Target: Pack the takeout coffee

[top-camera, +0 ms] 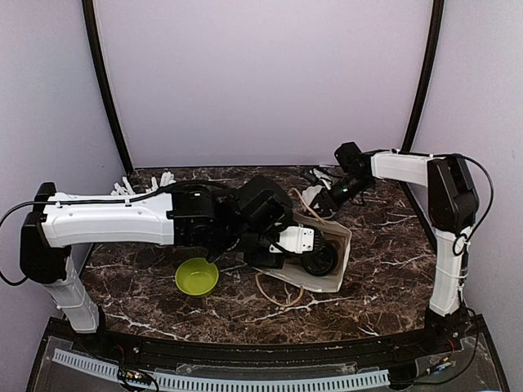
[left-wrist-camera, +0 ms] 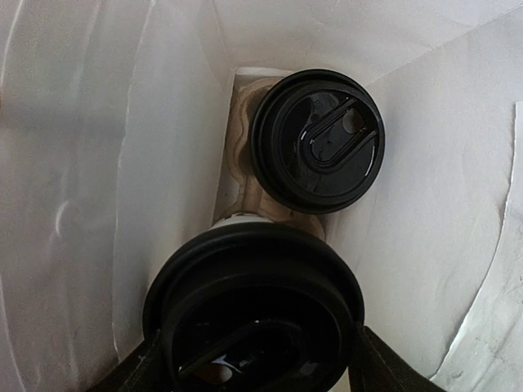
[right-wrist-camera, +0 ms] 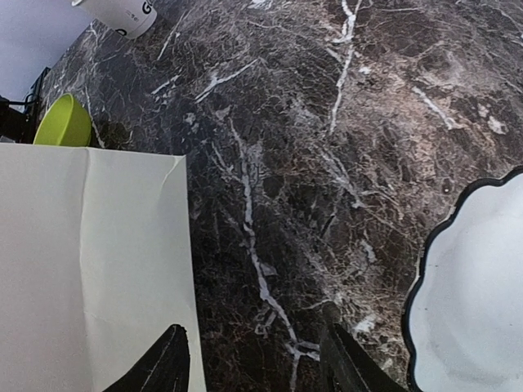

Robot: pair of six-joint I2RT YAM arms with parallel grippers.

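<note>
white paper bag (top-camera: 333, 245) right of the worktop's (top-camera: 384, 278) middle, mouth facing up, one brown handle toward the near edge, the other at the back side. left arm (top-camera: 114, 219) stretched across from the left edge, wrist at the bag's mouth.

inside the bag, as seen from the left wrist: both takeout coffees. far cup (left-wrist-camera: 317, 140) deep in the bag, black lid facing the camera, seated in a brown cardboard carrier (left-wrist-camera: 237, 139). near cup (left-wrist-camera: 253, 302) just in front of it, lid filling the lower part of the view, a sliver of white wall showing above the lid's rim. left gripper (left-wrist-camera: 255, 363) clamped on the near cup, one of its fingers (left-wrist-camera: 135, 371) on each side of the lid and tight against it.

right gripper (top-camera: 324, 198) toward the back edge, just behind the bag, fingers (right-wrist-camera: 167, 363) apart with only bare marble between them. one finger overlapping the bag's flat white side; touching or not, cannot tell. white dish (right-wrist-camera: 478, 302) with a dark scalloped rim just beside the other finger.

lime-green bowl (top-camera: 197, 276) left of the bag, nearer the near edge, apart from it. white cup full of straws (top-camera: 127, 186) at the back left corner, partly hidden behind the left arm.
</note>
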